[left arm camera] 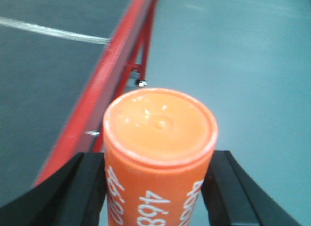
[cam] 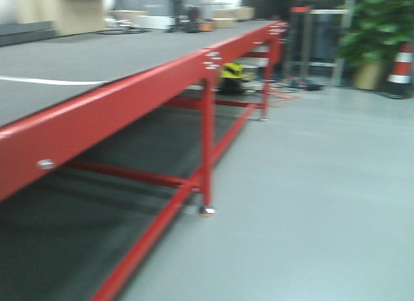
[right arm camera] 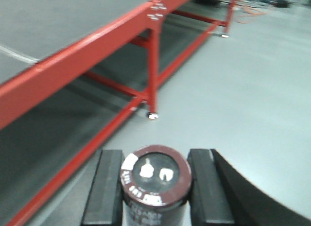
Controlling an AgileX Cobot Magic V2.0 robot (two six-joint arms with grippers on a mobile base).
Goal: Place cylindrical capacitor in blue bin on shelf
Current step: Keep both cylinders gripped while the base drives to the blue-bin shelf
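My right end effector [right arm camera: 155, 194] is closed on the cylindrical capacitor [right arm camera: 156, 173], squeezing its dark maroon sides, rim up. I judge it light, rigid, its sleeve slick; a firm mid-body side grip suits. My left end effector [left arm camera: 158, 187] holds the orange cylinder [left arm camera: 160, 121].

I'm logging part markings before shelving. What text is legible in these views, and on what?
"468", cut off by the frame edge: side of the orange cylinder in the left end effector.
Pale print on the cylindrical capacitor in the right end effector: too blurred to read.
No other text shows.
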